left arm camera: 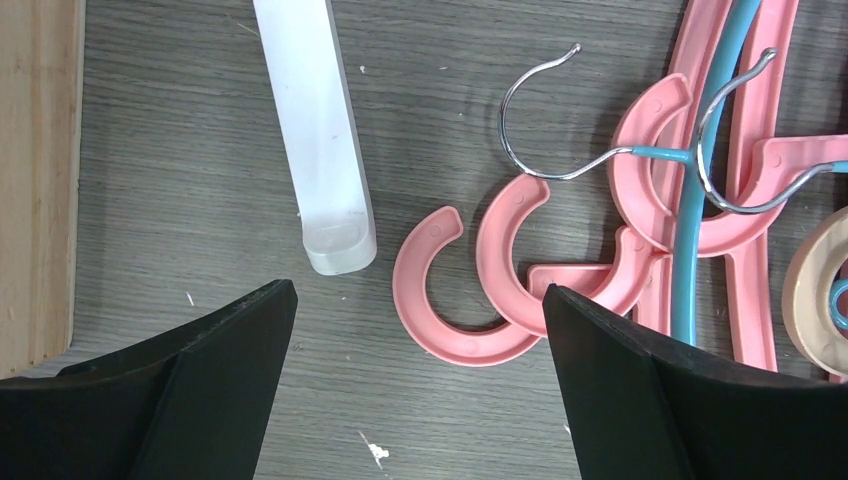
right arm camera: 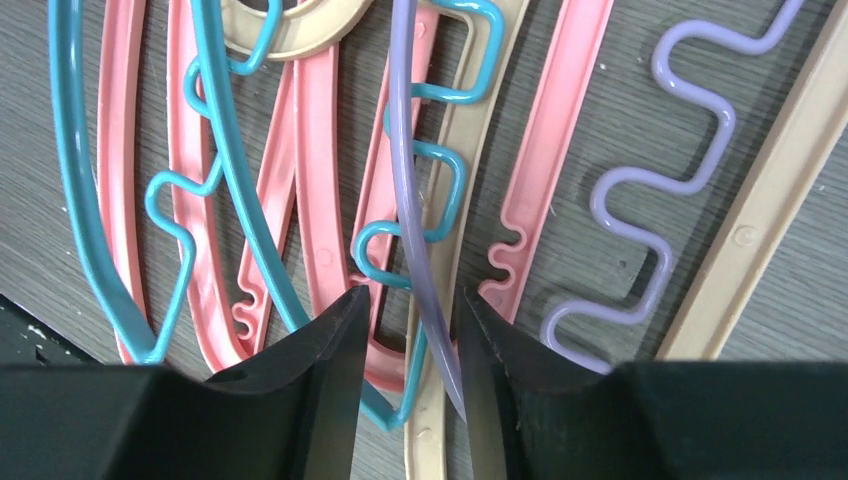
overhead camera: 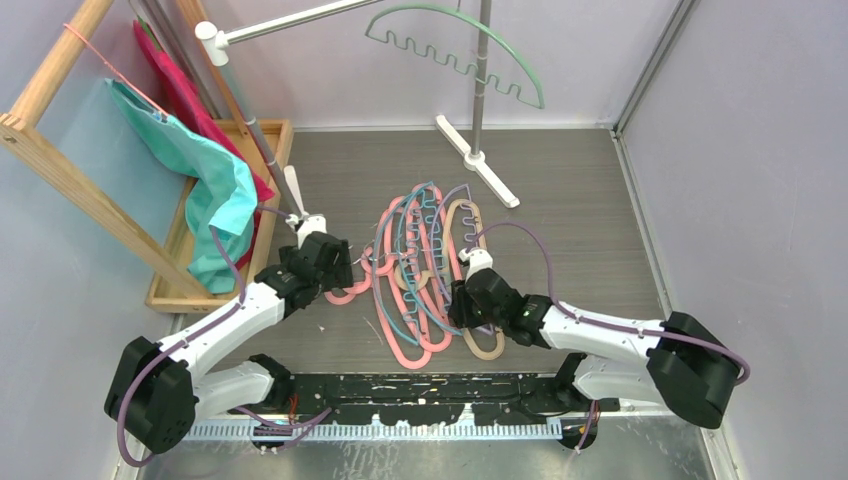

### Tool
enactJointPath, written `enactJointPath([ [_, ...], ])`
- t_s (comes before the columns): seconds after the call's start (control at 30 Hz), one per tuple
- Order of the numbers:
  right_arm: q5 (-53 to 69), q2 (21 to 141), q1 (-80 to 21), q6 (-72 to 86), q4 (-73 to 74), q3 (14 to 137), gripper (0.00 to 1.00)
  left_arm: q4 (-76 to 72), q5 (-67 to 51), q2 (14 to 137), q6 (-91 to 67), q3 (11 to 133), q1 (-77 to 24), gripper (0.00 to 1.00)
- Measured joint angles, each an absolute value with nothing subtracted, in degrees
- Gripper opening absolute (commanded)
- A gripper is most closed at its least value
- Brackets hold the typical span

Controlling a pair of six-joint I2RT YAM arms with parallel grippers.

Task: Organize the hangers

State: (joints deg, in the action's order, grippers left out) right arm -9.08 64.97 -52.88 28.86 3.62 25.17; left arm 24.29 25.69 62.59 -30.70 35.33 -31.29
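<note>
A pile of hangers [overhead camera: 425, 270], pink, teal, lavender and beige, lies on the grey floor between my arms. One green notched hanger [overhead camera: 455, 60] hangs on the metal rail at the back. My right gripper [overhead camera: 462, 300] is low over the pile's right side. In the right wrist view its jaws [right arm camera: 412, 292] stand narrowly apart astride the lavender hanger's thin bar [right arm camera: 405, 150], which touches the right finger only; teal [right arm camera: 70, 180], pink [right arm camera: 550, 140] and beige [right arm camera: 760, 220] hangers lie beneath. My left gripper [left arm camera: 417, 290] is open above the floor beside two pink hooks [left arm camera: 500, 250].
A wooden frame rack [overhead camera: 60, 150] with a teal cloth [overhead camera: 215, 180] and a red cloth [overhead camera: 170, 80] stands left, over a wooden tray [overhead camera: 270, 140]. White rack feet [overhead camera: 478, 160] [left arm camera: 315, 130] rest on the floor. Lilac walls close in on both sides.
</note>
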Motion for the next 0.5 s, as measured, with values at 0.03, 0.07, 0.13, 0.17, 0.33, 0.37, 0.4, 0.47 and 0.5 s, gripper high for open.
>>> enactJointPath([
  [0.03,-9.1,65.25,-52.88,28.88,3.25,25.17,0.46,24.29,25.69,62.59,-30.72,35.33,-31.29,0.98],
  [0.07,-9.08,65.52,-52.88,28.84,2.85,25.17,0.46,24.27,25.69,62.59,-30.7,35.33,-31.29,0.98],
  [0.13,-9.08,66.0,-52.88,28.84,2.33,25.17,0.44,24.27,25.69,62.59,-30.7,35.33,-31.29,0.98],
  [0.17,-9.08,66.19,-52.88,28.82,2.13,25.17,0.42,24.29,25.69,62.59,-30.7,35.33,-31.29,0.98],
  [0.33,-9.43,66.81,-52.88,28.45,1.28,25.17,0.08,24.27,25.69,62.59,-30.72,35.33,-31.29,0.98],
  [0.37,-9.5,66.87,-52.86,28.51,1.28,25.17,0.03,24.27,25.69,62.59,-30.72,35.33,-31.29,0.98],
  [0.4,-9.52,66.89,-52.86,28.4,1.17,25.17,0.01,24.25,25.69,62.59,-30.7,35.33,-31.29,0.98],
  [0.47,-9.06,66.87,-53.06,27.79,0.45,25.17,0.01,24.25,25.69,62.59,-30.7,35.33,-31.29,0.98],
  [0.5,-8.97,66.74,-53.3,27.75,0.36,25.17,0.01,24.25,25.69,62.59,-30.7,35.33,-31.29,0.98],
])
